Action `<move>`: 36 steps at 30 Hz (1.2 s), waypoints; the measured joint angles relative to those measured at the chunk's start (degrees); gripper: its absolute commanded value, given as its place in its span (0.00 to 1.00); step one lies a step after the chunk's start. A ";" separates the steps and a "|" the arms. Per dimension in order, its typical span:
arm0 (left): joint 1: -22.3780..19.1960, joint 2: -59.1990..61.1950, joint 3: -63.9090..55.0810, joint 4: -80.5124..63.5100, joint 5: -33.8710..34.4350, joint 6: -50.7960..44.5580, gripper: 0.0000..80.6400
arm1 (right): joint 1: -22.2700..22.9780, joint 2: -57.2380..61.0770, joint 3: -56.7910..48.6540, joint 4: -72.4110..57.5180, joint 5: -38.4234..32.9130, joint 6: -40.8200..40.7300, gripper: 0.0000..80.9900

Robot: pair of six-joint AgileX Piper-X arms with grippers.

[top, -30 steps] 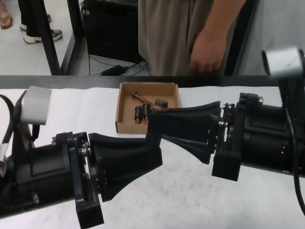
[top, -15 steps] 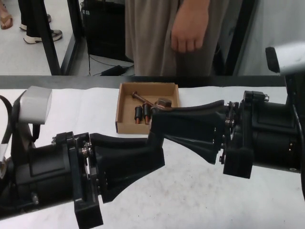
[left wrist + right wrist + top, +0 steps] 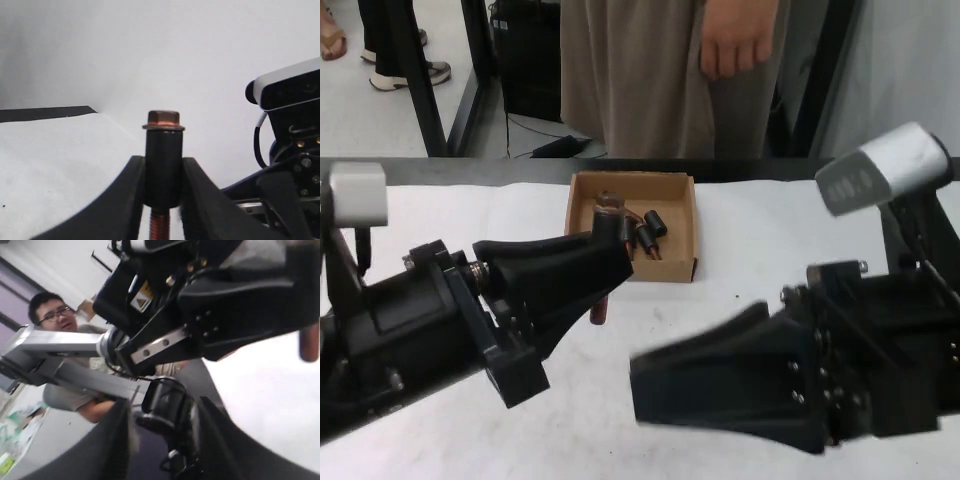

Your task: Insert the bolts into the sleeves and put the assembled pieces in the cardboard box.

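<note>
My left gripper (image 3: 612,262) is shut on a black sleeve (image 3: 163,165) with a copper bolt through it. The bolt's hex head (image 3: 163,118) sticks out above the sleeve and its thread (image 3: 160,225) below. In the high view the assembled piece (image 3: 607,250) is held upright in the air by the front left corner of the cardboard box (image 3: 675,268). Inside the box lie other sleeved bolts (image 3: 645,235). My right gripper (image 3: 635,390) is high above the table at the near right, open, with nothing between its fingers (image 3: 122,440). It points toward the left arm.
A person stands behind the bench's far edge, with a hand (image 3: 738,40) hanging above the box's side. White paper (image 3: 740,260) covers the bench. The left arm's body (image 3: 210,295) is close in front of my right gripper.
The two grippers, tip to tip in front of the box before, have parted. The right one pulled back to the near right. The left one now holds the sleeved bolt beside the box.
</note>
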 measured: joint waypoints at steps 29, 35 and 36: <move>7.79 33.99 -30.62 37.37 0.15 3.44 0.01 | 0.00 -3.77 0.00 29.73 1.94 -12.21 0.00; 7.79 40.93 -40.40 44.82 -2.78 9.39 0.01 | 0.00 -3.77 0.00 30.18 1.94 -14.95 0.00; 7.79 42.27 -42.10 46.00 -3.32 10.28 0.01 | 0.00 -3.77 0.00 30.35 1.94 -15.07 0.00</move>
